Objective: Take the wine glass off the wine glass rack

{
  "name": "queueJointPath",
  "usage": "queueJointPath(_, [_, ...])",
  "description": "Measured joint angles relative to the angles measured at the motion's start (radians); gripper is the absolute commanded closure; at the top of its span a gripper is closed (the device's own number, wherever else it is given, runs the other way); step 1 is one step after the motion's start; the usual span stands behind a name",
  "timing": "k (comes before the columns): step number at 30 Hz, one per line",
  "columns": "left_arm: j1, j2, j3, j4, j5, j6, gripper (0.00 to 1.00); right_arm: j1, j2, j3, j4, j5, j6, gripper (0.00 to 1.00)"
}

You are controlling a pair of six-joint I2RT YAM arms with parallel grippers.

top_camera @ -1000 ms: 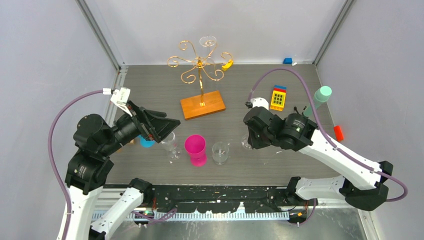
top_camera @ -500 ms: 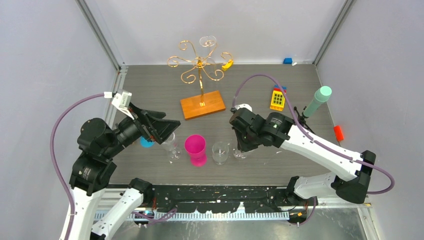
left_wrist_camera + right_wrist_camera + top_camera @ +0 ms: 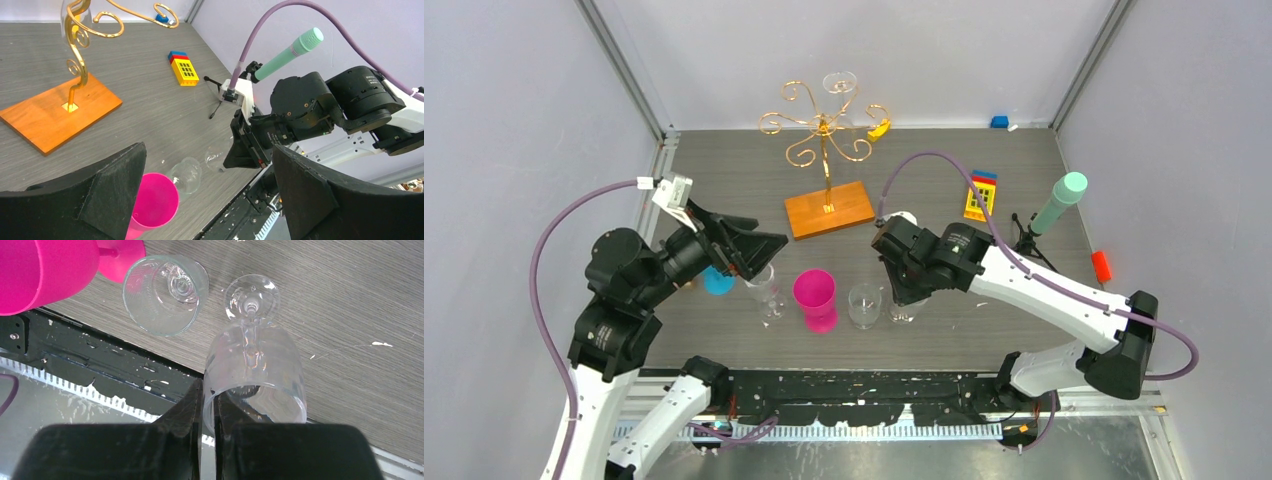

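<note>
Right tool (image 3: 209, 392): pressed almost together, pinching the rim of the wine glass (image 3: 255, 365). You hold it upright at the bench's (image 3: 724, 170) near edge, probably to stand it there.
Left tool (image 3: 207, 155): spread wide, gripping nothing, waiting near a clear glass (image 3: 769, 300).
Wine glass rack (image 3: 824, 130): by the far edge, with a second wine glass (image 3: 839, 82) hanging there.
Unclear: you can't tell whether the held foot touches the bench.

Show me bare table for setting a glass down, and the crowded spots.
Bare: the back-left stretch of table between the rack's wooden base and the left edge, and the strip between that base and the yellow toy block. Crowded: the near row, pink cup beside a clear glass and the wine glass pinched by the right gripper.
</note>
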Motion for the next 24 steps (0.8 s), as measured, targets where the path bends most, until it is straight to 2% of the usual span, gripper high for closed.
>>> queueJointPath(6, [0.0, 0.036, 0.009, 0.017, -0.014, 0.002, 0.0, 0.0, 0.032, 0.0, -0.006, 0.006, -0.004, 0.71])
queueJointPath(14, [0.0, 0.105, 0.063, 0.023, -0.037, 0.013, 0.0, 0.0, 0.034, 0.0, -0.006, 0.034, -0.019, 0.64])
queueJointPath(16, [0.0, 0.115, 0.077, 0.023, -0.05, 0.014, 0.0, 0.0, 0.034, 0.005, -0.009, 0.039, -0.024, 0.58])
queueJointPath(17, [0.0, 0.122, 0.089, 0.023, -0.055, 0.013, 0.0, 0.0, 0.034, 0.014, -0.013, 0.043, -0.027, 0.51])
queueJointPath(18, [0.0, 0.146, 0.13, 0.033, -0.072, 0.013, 0.0, 0.0, 0.034, 0.051, -0.013, 0.058, -0.037, 0.44])
queueJointPath(19, [0.0, 0.146, 0.13, 0.033, -0.072, 0.013, 0.0, 0.0, 0.034, 0.051, -0.013, 0.058, -0.037, 0.42])
queueJointPath(24, [0.0, 0.285, 0.29, 0.071, -0.102, -0.046, 0.0, 0.0, -0.024, 0.09, 0.029, 0.097, -0.071, 0.4])
